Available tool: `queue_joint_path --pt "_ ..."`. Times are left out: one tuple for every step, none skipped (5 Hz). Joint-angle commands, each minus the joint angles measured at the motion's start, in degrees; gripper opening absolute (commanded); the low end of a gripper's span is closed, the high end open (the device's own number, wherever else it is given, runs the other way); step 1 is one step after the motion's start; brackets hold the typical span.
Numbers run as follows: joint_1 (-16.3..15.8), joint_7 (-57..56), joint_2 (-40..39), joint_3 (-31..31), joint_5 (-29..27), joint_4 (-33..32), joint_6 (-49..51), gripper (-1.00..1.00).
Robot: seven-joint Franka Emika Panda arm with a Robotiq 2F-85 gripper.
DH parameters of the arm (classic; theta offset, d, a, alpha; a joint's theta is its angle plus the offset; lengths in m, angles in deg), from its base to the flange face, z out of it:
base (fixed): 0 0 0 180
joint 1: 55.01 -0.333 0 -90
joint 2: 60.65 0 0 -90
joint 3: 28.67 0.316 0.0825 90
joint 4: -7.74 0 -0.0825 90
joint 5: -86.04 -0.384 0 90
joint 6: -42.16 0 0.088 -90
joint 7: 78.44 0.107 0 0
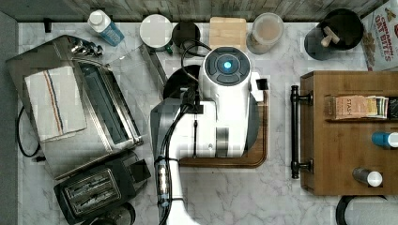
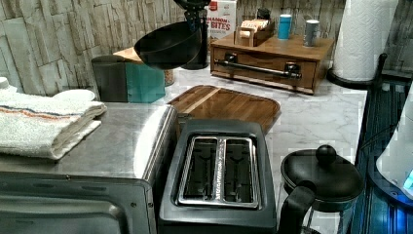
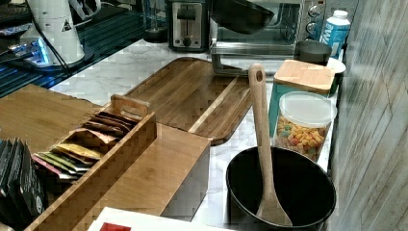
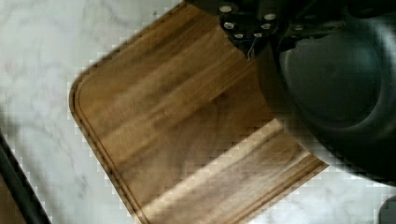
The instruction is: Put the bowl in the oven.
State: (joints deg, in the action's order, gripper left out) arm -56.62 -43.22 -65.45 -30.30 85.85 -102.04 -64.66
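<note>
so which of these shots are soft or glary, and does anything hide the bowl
Wrist view: the round shallow black bowl is blurred at its near rim, while the wooden cutting board is fairly sharp. Top view: the white arm covers most of the bowl. Left view: glare whitens the shiny stainless-steel toaster oven along its top edge. Right view: the bowl is cropped by the frame's top.
</note>
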Motion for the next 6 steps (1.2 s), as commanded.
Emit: queue_joint_path --pt "-2.4 -28.6 -2.7 3.7 -4.6 4.6 -11.5 -1.00" --pt "-3.7 -33.9 -3.9 5.8 -5.1 5.4 -14.6 -1.00" --pt "-4.6 -37.1 -5.3 8.1 -4.9 5.5 -16.9 -1.00" --pt "-5.0 -38.8 -6.8 10.7 -4.6 5.7 -19.2 -1.00" --pt "-6.3 -40.5 -10.1 11.6 -4.3 7.3 -20.3 -1.00" --pt "-6.2 -43.2 -13.1 13.1 -5.0 9.2 -20.1 -1.00"
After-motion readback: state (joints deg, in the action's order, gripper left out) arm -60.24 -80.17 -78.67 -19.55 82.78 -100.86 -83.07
